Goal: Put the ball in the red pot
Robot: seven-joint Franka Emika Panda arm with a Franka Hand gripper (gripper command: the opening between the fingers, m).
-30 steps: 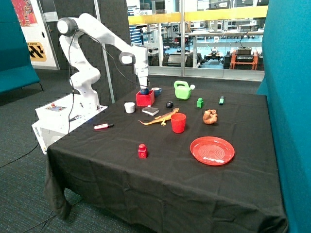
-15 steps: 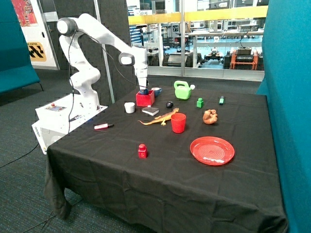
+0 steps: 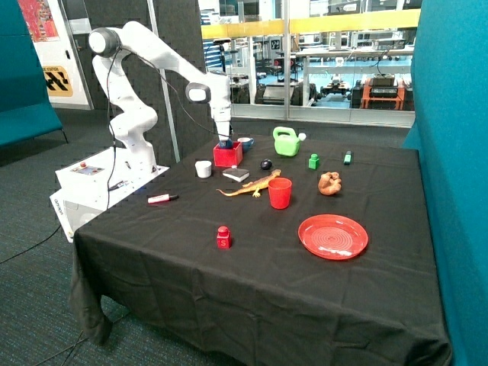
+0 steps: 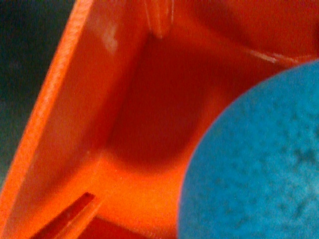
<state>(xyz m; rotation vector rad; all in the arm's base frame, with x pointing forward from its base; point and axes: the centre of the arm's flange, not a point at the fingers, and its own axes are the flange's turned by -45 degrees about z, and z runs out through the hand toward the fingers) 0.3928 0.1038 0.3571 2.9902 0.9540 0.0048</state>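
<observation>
The red pot [image 3: 227, 157] is a square box at the back of the black table, near the robot's base. My gripper [image 3: 224, 140] is lowered onto its open top. The dark blue ball [image 3: 226, 144] shows just at the pot's rim under the gripper. In the wrist view the ball [image 4: 254, 164] fills one corner, close up, with the pot's inner walls [image 4: 99, 99] and floor around it. The ball is inside the pot's opening. I cannot tell whether it rests on the floor.
Around the pot: a white cup [image 3: 203, 168], a dark flat book [image 3: 235, 174], an orange lizard toy [image 3: 250, 185], a black roundish object [image 3: 265, 164], a green watering can [image 3: 287, 141]. Nearer the front: the red cup [image 3: 280, 193], a red plate [image 3: 332, 236], a small red block [image 3: 223, 237].
Almost nothing: the arm's elbow shifted very slightly, and the gripper stays at the top of the red pot with the ball beneath it.
</observation>
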